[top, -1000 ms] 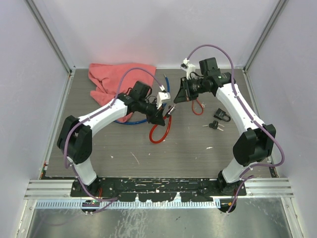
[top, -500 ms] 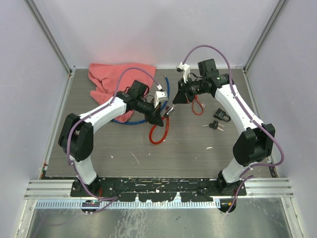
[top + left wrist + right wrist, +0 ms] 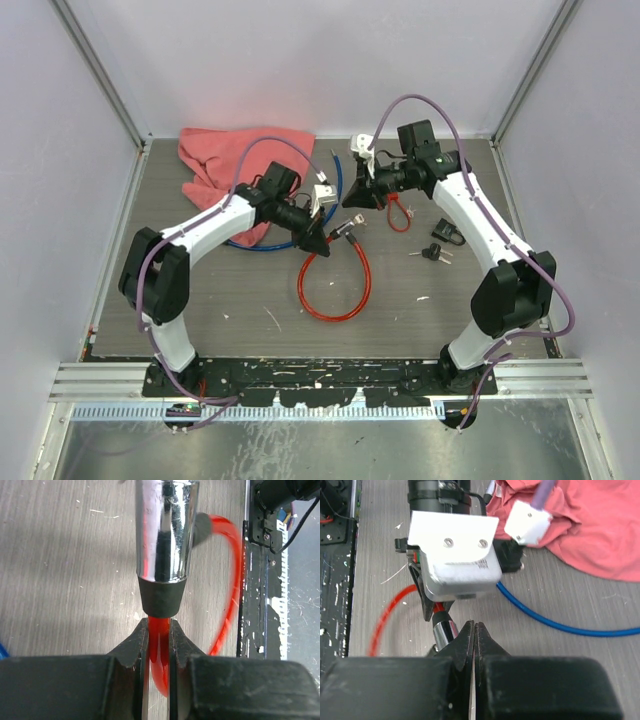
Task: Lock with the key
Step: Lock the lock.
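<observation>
My left gripper is shut on the red cable lock, pinching the red cable just behind its chrome barrel. The cable hangs in a wide loop over the table, and its blurred free end sits beside the barrel. My right gripper hovers close above and behind the barrel, jaws shut with nothing between them. Keys with black heads lie on the table to the right, apart from both grippers.
A small black padlock lies by the keys. A short red cable lies under the right arm. A blue cable and a red cloth lie at the back left.
The red cable has sprung from a narrow loop into a wide one. My right gripper has shifted slightly left and its jaws have closed fully. The left gripper has kept its grip.
</observation>
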Robot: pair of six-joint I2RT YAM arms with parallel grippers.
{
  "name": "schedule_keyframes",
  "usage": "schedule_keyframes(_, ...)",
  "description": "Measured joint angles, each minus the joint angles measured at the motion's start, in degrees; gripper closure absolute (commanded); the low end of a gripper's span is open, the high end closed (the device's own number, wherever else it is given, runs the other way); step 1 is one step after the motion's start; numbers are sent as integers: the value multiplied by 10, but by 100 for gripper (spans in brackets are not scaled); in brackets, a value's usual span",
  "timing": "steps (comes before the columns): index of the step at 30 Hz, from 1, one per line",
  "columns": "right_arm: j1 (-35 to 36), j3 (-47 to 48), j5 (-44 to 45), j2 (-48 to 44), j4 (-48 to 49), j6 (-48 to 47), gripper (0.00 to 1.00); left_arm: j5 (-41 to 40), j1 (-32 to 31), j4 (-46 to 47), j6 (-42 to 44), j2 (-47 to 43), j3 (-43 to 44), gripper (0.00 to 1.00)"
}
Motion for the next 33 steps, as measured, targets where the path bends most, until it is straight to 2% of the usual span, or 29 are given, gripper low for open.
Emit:
schedule_keyframes(3, 1, 1, -17, 0, -8, -51, 95, 0, -1, -11, 3, 5, 0, 100)
schedule_keyframes(9, -2, 52, -39, 16, -37, -59, 68, -10, -2, -13, 8, 6, -2, 100)
schedule_keyframes(13, -24, 87, -73, 20, -84, -75, 57, -33, -3, -12, 7, 5, -8, 100)
schedule_keyframes(17, -55, 70, -108, 12, -113, -90, 49, -73, -6, 5, -1, -7, -34, 100)
schedule_keyframes(25, -112, -30, -172, -23, -140, -97, 43, -180, -36, 53, -6, -92, -104, 100)
schedule_keyframes(33, -115, -82, -203, -25, -171, -140, 38, -259, -69, 67, 14, -135, -119, 100)
